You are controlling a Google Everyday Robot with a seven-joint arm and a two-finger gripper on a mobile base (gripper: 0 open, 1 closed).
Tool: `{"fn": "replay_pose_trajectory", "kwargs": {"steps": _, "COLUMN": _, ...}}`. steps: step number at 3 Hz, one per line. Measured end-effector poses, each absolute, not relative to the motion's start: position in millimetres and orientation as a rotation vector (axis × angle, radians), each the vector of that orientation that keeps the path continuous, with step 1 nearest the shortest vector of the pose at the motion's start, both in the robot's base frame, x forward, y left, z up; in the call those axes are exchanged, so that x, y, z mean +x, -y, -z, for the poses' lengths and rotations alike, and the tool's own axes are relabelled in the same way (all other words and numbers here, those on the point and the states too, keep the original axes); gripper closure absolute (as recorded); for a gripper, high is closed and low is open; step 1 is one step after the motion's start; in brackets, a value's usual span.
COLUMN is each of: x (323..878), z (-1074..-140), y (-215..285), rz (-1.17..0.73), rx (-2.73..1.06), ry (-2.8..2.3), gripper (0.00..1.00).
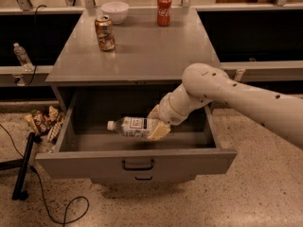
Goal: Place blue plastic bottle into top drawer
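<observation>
White arm angled downward, gripper (pixel 156 122) in top drawer (pixel 137 158), clamped round blue plastic bottle (pixel 129 126)

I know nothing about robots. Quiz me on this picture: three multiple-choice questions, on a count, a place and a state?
1. How many soda cans stand on the desk? A two; B one; C four.
2. Where is the blue plastic bottle? A on the desk; B inside the open top drawer; C beside the cans.
3. The jaws of the gripper are: A open; B shut on a can; C shut on the bottle.
Answers: 1 A, one red, one brownish. 2 B, held sideways by the gripper inside the drawer. 3 C, they clasp its base.
</observation>
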State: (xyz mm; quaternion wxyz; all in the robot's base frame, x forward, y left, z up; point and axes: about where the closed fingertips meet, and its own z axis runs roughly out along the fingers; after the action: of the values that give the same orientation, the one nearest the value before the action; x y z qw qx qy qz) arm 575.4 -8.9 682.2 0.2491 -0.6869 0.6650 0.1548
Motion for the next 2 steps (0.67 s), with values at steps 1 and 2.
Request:
{"fn": "replay_pose_trajectory", "kwargs": {"steps": 1, "x": 579, "z": -664, "y": 4, "rz": -0.402, "rx": -1.89, "ry": -1.817, "gripper": 0.86}}
{"fn": "replay_pose_trajectory", "kwargs": {"steps": 2, "x": 581, "z": -654, "y": 1, "rz": -0.394, "rx": -1.879, "ry": -1.821, "gripper": 0.61}}
